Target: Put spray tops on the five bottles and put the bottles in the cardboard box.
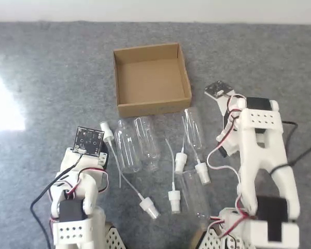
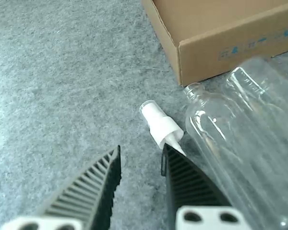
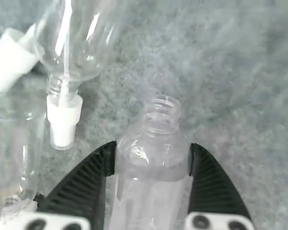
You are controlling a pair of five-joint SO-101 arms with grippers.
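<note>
While no bottle lies in the box (image 1: 154, 108) yet, the job looks to be at its 1st stage: capping. The right gripper (image 3: 152, 146) is clenched on a bottle (image 3: 152, 191) at the shoulder. A jaw presses on each side, and the bare neck (image 3: 163, 108) points away from the wrist. Just past that neck lies a capped bottle (image 3: 72, 33) with a white top (image 3: 63, 122) at its mouth and the tube running inside. Whether that top is seated home I cannot tell.

The left gripper (image 2: 141, 149) is released and holds nothing, its jaws parted low over the mat (image 2: 62, 72). A loose top (image 2: 159, 125) lies just beyond 1 fingertip, beside the mouth of an uncapped bottle (image 2: 221, 129), with a corner of the box near behind. From above, this loose top (image 1: 108, 132) lies at the left end of the row in front of the box.

The next move, as I judge it, falls to the left gripper. It should close on the loose top by its white head, not the thin tube, and carry it to the bare neck. The tube must thread in 1st, so the right gripper needs to hold the bottle steady. Clear plastic may slip or turn under the push.
</note>
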